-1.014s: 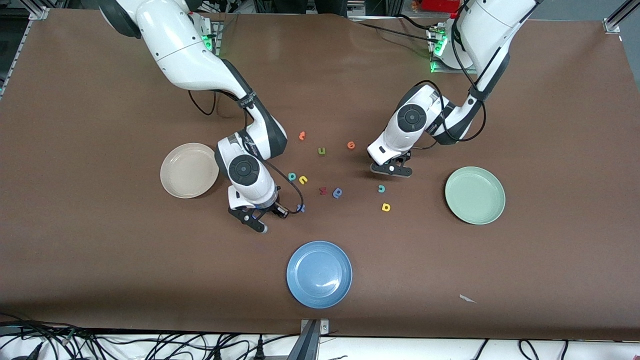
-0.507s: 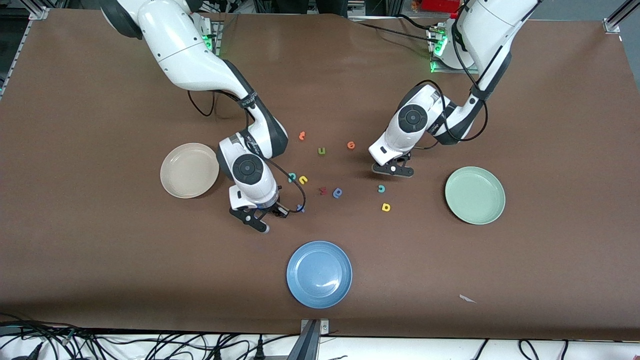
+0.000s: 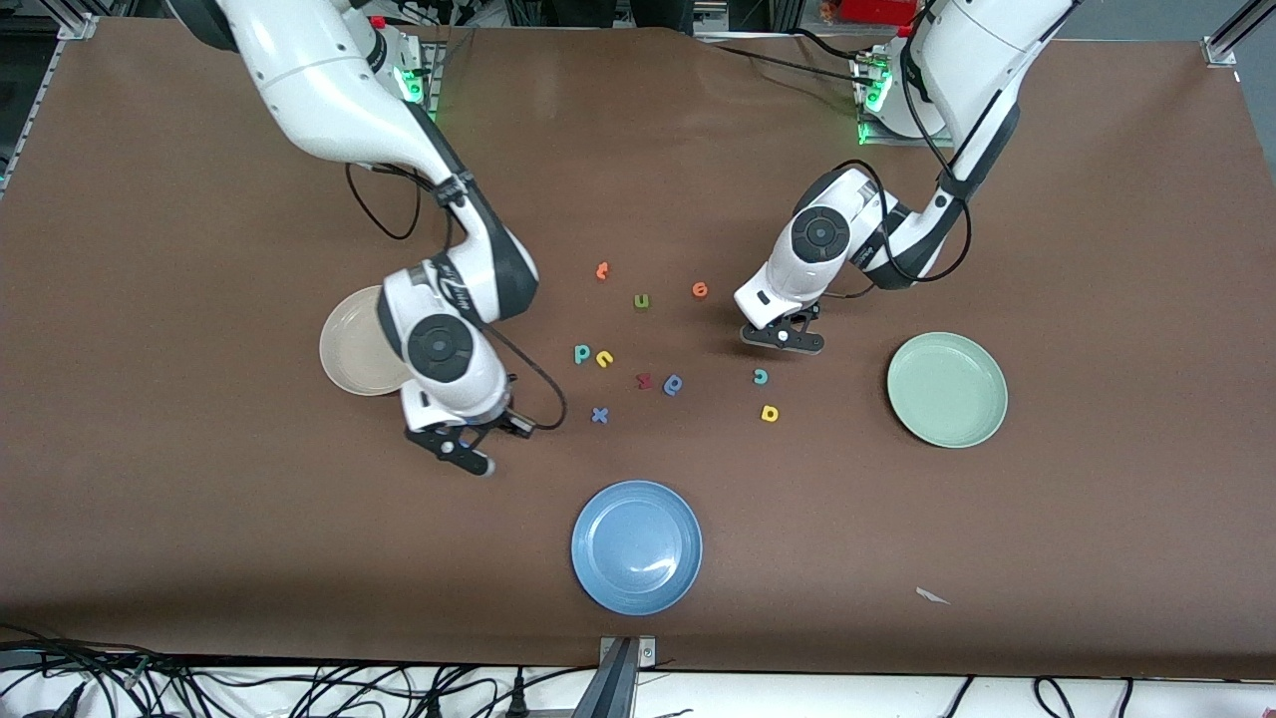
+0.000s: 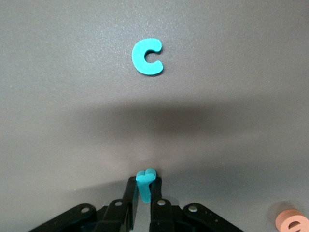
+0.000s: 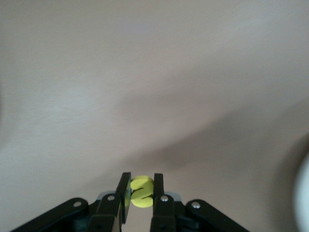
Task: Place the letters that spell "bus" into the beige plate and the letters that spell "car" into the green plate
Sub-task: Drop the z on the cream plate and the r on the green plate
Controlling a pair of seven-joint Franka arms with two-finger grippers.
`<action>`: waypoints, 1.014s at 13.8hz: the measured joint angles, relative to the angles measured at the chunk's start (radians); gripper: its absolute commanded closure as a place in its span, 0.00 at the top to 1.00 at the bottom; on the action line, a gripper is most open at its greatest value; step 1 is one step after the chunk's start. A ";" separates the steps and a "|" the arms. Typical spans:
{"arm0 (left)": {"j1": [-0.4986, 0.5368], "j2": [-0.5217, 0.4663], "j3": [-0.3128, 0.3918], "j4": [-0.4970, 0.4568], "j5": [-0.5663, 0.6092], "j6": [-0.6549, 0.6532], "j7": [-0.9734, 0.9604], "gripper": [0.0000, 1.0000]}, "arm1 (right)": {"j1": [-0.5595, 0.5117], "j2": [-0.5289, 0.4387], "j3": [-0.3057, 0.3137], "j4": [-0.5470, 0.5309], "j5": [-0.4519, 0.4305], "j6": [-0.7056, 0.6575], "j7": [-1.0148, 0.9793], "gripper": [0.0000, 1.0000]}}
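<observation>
My right gripper is shut on a small yellow "s" and hangs over bare table beside the beige plate. My left gripper is shut on a teal "r", low over the table close to the teal "c". The yellow "a" lies just nearer the camera than the "c". The teal "b" and yellow "u" lie side by side mid-table. The green plate sits toward the left arm's end.
A blue plate lies near the front edge. Loose letters sit mid-table: an olive "u", two orange ones, a red one, a blue "a"-like one and a blue "x".
Both grippers have shut on their letters. The right arm has carried the yellow "s" toward the beige plate, uncovering the blue "x". The left arm has barely moved.
</observation>
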 measured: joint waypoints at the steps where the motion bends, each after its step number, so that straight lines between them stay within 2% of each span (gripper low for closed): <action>1: 0.000 0.000 0.000 0.000 0.000 0.000 0.000 0.00 | -0.026 -0.047 -0.002 -0.053 0.000 -0.012 -0.053 0.18; 6: 0.033 0.001 0.010 0.026 0.005 -0.037 0.012 0.00 | -0.116 -0.311 -0.058 -0.439 0.001 -0.008 -0.307 0.19; 8: 0.082 -0.002 0.010 0.090 0.006 -0.151 0.072 0.00 | -0.116 -0.368 -0.082 -0.589 0.001 0.066 -0.373 0.19; 9: 0.110 -0.007 0.010 0.136 0.006 -0.225 0.118 0.00 | -0.116 -0.379 -0.087 -0.663 0.001 0.142 -0.390 0.23; 10: 0.140 -0.012 0.011 0.183 0.006 -0.300 0.171 0.00 | -0.116 -0.381 -0.088 -0.731 0.001 0.224 -0.396 0.35; 11: 0.172 -0.016 0.011 0.230 0.006 -0.371 0.229 0.00 | -0.115 -0.380 -0.088 -0.785 0.001 0.286 -0.397 0.74; 12: 0.208 -0.019 0.012 0.273 0.007 -0.430 0.293 0.00 | -0.114 -0.379 -0.088 -0.820 0.001 0.322 -0.397 1.00; 14: 0.282 -0.022 0.016 0.323 0.013 -0.496 0.410 0.00 | -0.113 -0.383 -0.088 -0.831 0.001 0.334 -0.397 1.00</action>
